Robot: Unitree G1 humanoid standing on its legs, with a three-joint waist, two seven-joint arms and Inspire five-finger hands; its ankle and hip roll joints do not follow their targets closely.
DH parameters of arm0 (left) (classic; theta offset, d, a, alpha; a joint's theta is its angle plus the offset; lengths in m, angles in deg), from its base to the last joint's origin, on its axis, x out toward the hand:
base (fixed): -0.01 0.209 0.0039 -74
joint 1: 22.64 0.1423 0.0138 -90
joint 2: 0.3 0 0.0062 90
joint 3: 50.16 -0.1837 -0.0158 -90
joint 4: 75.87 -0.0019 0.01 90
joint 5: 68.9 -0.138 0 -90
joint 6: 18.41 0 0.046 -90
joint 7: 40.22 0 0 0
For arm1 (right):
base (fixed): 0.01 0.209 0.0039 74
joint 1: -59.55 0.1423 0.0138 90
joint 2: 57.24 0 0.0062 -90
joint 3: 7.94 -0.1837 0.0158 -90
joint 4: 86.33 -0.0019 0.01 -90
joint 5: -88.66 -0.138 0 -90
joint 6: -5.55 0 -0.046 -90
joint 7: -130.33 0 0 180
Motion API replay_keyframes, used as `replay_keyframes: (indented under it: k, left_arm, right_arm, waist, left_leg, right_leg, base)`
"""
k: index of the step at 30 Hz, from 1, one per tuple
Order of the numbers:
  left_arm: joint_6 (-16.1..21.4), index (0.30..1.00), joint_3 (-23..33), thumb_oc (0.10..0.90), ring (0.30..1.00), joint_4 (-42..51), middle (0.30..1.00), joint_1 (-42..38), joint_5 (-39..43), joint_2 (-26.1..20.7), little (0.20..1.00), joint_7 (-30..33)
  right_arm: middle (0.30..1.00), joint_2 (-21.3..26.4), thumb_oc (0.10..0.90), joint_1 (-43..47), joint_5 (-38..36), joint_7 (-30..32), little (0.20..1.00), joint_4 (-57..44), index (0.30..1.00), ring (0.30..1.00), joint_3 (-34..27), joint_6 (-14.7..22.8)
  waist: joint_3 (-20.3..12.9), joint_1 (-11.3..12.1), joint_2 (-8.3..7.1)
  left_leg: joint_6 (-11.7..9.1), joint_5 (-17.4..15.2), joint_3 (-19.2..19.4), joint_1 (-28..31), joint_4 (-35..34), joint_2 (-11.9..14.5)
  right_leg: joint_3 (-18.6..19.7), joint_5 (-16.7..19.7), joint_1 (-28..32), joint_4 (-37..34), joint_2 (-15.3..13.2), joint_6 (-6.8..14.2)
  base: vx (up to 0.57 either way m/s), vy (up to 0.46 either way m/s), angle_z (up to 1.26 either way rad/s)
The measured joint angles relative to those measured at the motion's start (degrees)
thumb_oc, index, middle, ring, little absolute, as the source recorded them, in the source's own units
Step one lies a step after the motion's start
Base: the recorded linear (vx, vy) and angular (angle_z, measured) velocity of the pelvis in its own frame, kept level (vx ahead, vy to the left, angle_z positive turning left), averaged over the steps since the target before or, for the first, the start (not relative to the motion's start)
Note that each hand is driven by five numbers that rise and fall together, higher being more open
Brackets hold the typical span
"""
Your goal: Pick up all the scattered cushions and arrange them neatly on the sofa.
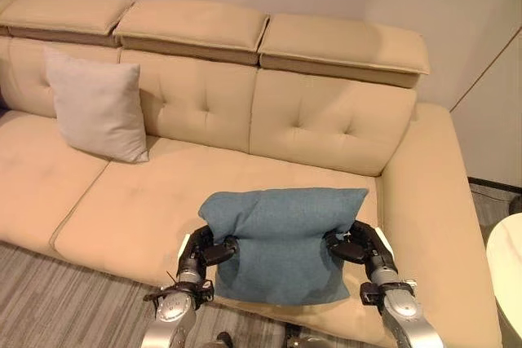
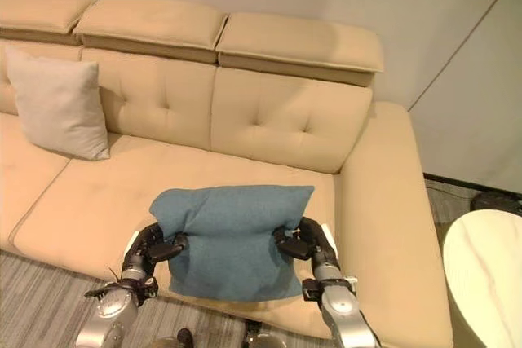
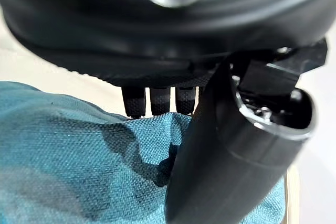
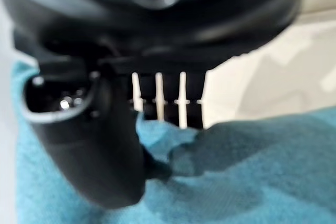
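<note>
Two hands, left hand (image 1: 214,248), right hand (image 1: 352,247), pinching teal cushion (image 1: 281,242) between

Silver-grey arms (image 1: 167,315); dark hands, black fingers (image 3: 160,100).

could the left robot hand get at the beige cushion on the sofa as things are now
Probably not yet. The left robot hand is pinching one side of the teal cushion, with the right robot hand on the other. The beige cushion leans against the sofa backrest with nothing in between, but well off to the left.
</note>
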Motion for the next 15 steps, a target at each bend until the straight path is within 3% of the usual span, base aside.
replay_keyframes:
  k: [5,6,7,8,12,15]
  left_arm:
    - [0.0,0.3,-0.5,0.4,0.3,0.0,0.3,-1.1,0.1,0.1,0.3,0.0]
    - [0.0,0.3,-0.7,0.4,0.3,0.0,0.3,-1.0,0.1,0.2,0.3,0.0]
    - [0.0,0.3,-1.0,0.4,0.3,0.0,0.3,-1.2,0.1,0.2,0.3,-0.1]
    - [0.0,0.3,-1.2,0.4,0.3,0.0,0.3,-1.3,0.0,-0.2,0.3,-0.1]
    - [-0.1,0.3,-1.8,0.4,0.3,0.1,0.3,-0.8,0.0,-1.6,0.3,-0.9]
    - [-0.1,0.3,-1.6,0.4,0.3,0.2,0.3,-0.8,0.0,-2.4,0.3,-1.0]
  right_arm:
    - [0.3,0.7,0.4,-0.1,-0.2,0.1,0.3,0.1,0.3,0.3,0.1,-0.1]
    - [0.3,0.9,0.4,-0.4,-0.2,0.1,0.3,0.0,0.3,0.3,0.0,-0.1]
    - [0.3,0.6,0.4,-0.6,-0.2,0.2,0.3,0.2,0.3,0.3,-0.4,-0.1]
    - [0.3,0.1,0.4,-1.1,-0.2,0.6,0.3,0.0,0.3,0.3,-0.4,-0.1]
    - [0.3,-0.5,0.4,-0.6,-0.5,1.0,0.3,-0.3,0.3,0.3,-0.3,0.0]
    - [0.3,-1.0,0.4,0.5,-0.5,1.0,0.3,-0.3,0.3,0.3,-0.3,0.0]
  waist:
    - [0.3,0.7,-0.24]
    - [0.2,0.6,1.07]
    - [0.3,0.3,1.95]
    - [0.3,-0.4,1.21]
    - [0.1,-0.7,1.23]
    - [0.1,-0.5,1.16]
  left_leg:
    - [0.5,0.4,-5.1,-2.2,-4.9,0.0]
    - [0.9,1.1,-4.9,-1.6,-6.2,1.1]
    - [0.7,4.3,-4.9,-1.4,-6.5,1.9]
    - [1.0,4.2,-4.4,-0.7,-6.8,1.0]
    - [3.3,5.2,-0.4,2.4,-11.2,-1.7]
    - [3.7,5.1,1.0,2.5,-12.1,-3.0]
  right_leg:
    - [4.3,0.6,-1.1,-0.3,2.2,0.0]
    - [4.4,0.8,-0.8,-0.3,3.2,0.2]
    - [4.6,0.9,-0.3,-0.3,4.0,0.6]
    - [5.3,0.5,-0.4,-0.4,3.0,1.5]
    - [8.8,1.3,-1.0,-0.3,0.2,4.3]
    - [9.6,1.7,-1.8,-0.3,-1.0,4.5]
  base:
    - [0.1,0.078,-0.47]
    - [0.13,0.149,-0.52]
    - [0.12,0.161,-0.37]
    - [0.15,0.205,-0.22]
    - [0.07,0.138,-0.4]
    - [0.03,0.085,-0.14]
